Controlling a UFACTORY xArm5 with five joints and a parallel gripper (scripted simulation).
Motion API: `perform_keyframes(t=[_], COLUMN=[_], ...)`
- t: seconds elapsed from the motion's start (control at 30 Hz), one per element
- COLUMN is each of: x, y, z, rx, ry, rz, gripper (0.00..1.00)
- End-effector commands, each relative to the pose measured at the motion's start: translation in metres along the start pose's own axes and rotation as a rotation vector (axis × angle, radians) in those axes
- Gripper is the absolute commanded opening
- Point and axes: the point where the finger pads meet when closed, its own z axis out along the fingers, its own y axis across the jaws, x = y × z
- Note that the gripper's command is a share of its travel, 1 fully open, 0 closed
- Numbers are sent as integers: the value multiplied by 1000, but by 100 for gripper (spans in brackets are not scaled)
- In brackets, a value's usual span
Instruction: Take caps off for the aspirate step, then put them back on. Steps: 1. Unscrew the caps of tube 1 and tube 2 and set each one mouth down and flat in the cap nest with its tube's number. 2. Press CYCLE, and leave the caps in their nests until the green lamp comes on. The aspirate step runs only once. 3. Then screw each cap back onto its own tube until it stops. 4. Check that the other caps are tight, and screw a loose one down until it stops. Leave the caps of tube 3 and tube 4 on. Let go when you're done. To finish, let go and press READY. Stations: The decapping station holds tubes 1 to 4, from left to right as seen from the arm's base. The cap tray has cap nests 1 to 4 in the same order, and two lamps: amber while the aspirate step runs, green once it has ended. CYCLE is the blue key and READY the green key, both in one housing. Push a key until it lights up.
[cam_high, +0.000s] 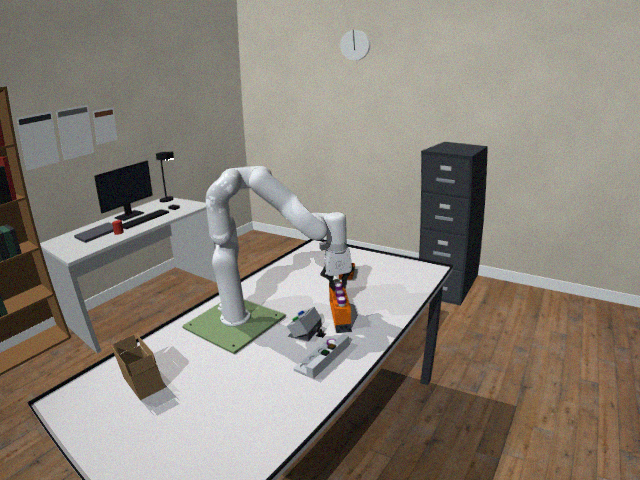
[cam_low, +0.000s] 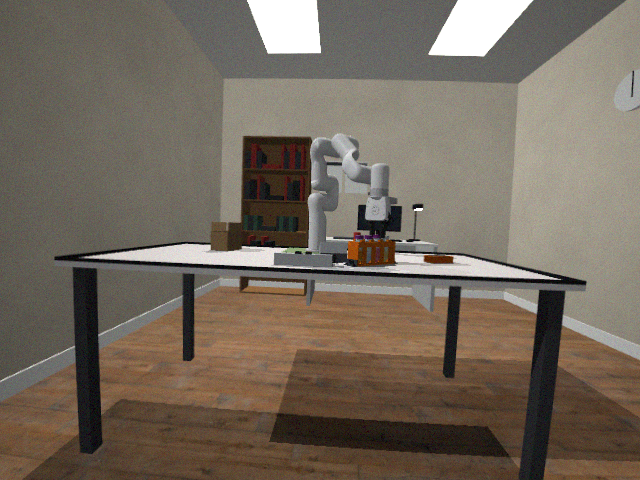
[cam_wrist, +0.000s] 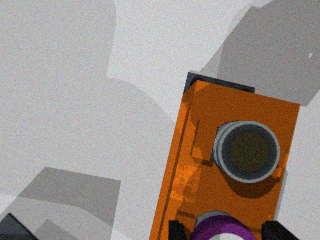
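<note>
The orange decapping station (cam_high: 340, 308) stands on the white table, and it also shows in the exterior view (cam_low: 371, 251). In the wrist view its end tube (cam_wrist: 246, 151) is open, with no cap. The tube beside it carries a purple cap (cam_wrist: 222, 231) at the bottom edge of the view. My gripper (cam_wrist: 226, 232) points straight down over that cap, with one dark finger on each side of it. The fingers stand loosely around the cap and do not clamp it. The grey cap tray (cam_high: 323, 355) holds a purple cap (cam_high: 330, 342) in its far nest.
The grey key housing (cam_high: 305, 322) with the blue and green keys sits between the arm's green base plate (cam_high: 233, 324) and the station. A flat orange object (cam_low: 438, 258) lies beyond the station. A cardboard box (cam_high: 138, 365) stands at the near left.
</note>
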Motion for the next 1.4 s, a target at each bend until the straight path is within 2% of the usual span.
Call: perform_keyframes(t=[0.0, 0.6, 0.63, 1.1, 1.37], x=[0, 0, 0, 0, 0], y=[1, 1, 1, 1, 1], z=[-3, -8, -8, -8, -32], rx=[-4, -4, -4, -4, -4], ry=[-6, -6, -6, -6, -6], rz=[223, 223, 223, 223, 223], gripper=[46, 46, 0, 0, 0])
